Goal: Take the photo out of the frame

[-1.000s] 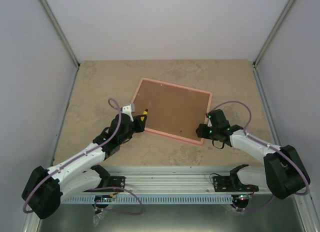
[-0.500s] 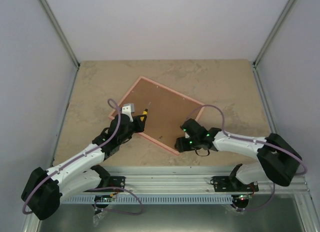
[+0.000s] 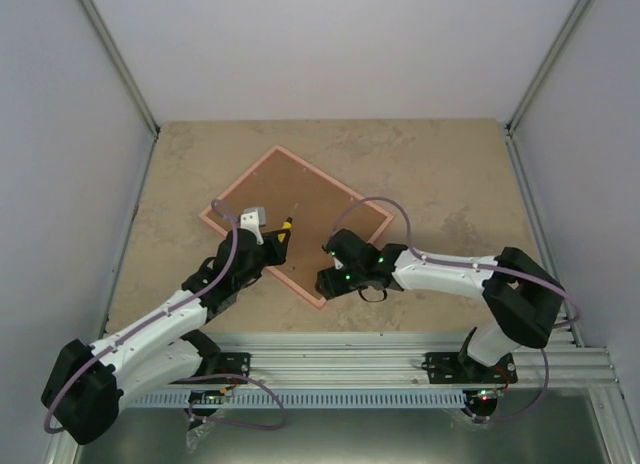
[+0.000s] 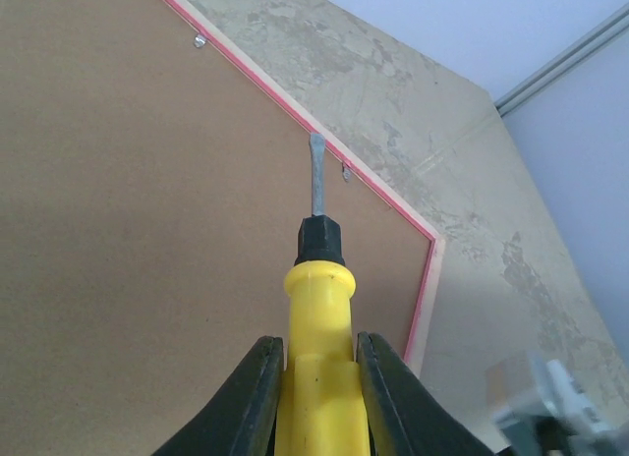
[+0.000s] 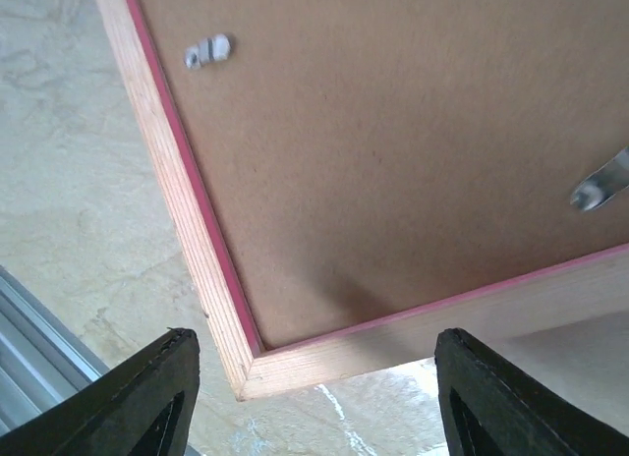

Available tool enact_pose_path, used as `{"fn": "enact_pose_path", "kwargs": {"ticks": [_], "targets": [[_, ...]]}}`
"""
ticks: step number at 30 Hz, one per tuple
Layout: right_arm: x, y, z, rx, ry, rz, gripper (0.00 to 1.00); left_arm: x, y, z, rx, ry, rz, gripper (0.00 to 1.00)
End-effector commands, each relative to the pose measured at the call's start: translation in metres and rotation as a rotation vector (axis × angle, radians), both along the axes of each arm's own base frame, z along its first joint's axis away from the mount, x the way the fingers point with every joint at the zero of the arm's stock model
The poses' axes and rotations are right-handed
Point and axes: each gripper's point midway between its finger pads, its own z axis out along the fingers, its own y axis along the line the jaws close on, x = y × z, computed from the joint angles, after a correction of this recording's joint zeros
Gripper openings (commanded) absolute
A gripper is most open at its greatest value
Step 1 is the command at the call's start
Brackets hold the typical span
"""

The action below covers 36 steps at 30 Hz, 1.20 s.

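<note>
The left gripper [image 4: 316, 382] was clamped tight on the yellow handle of a screwdriver [image 4: 319, 299], whose flat blade hung over the brown backing board [image 3: 300, 199], pointing toward a small metal tab [image 4: 346, 171] by the far edge. The right gripper [image 5: 314, 377] stood wide open and held nothing, with its black fingers [image 5: 147, 397] on either side of the frame's near corner.

The frame [image 3: 240, 180] lay face down, turned like a diamond near the middle of the table [image 3: 450, 164]. Its pink rim and bare wood edge surrounded the board. The photo was hidden in every view.

The table was a tan, marbled stone-look surface. Pale walls with aluminium posts [image 3: 120, 64] enclosed it, and a slotted metal rail [image 3: 340, 359] ran along its near edge.
</note>
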Motion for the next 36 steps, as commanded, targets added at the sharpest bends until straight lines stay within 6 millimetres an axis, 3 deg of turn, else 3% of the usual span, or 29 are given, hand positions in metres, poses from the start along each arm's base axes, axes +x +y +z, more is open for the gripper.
{"fn": "enact_pose_path", "kwargs": {"ticks": [1, 3, 8, 13, 20, 28, 36], "targets": [[0.024, -0.018, 0.03, -0.051, -0.144, 0.009, 0.67, 0.002, 0.006, 0.002, -0.005, -0.014, 0.019, 0.0], [0.042, -0.029, 0.046, -0.018, -0.19, -0.008, 0.67, 0.002, 0.004, 0.003, -0.011, -0.012, 0.011, 0.0], [0.112, -0.065, 0.083, 0.073, -0.313, -0.075, 0.69, 0.001, -0.004, 0.0, -0.025, 0.002, -0.027, 0.0], [0.178, -0.092, 0.092, 0.084, -0.403, -0.092, 0.72, 0.0, -0.009, -0.002, -0.024, 0.006, -0.053, 0.0], [0.236, -0.092, 0.059, 0.084, -0.39, 0.026, 0.72, 0.002, -0.011, -0.008, -0.003, 0.006, -0.064, 0.0], [0.272, -0.106, 0.007, -0.003, -0.349, 0.08, 0.71, 0.006, -0.007, -0.012, 0.036, 0.005, -0.045, 0.0], [0.272, -0.101, -0.026, 0.019, -0.263, 0.129, 0.6, 0.01, -0.011, -0.021, 0.055, 0.027, -0.054, 0.0]]}}
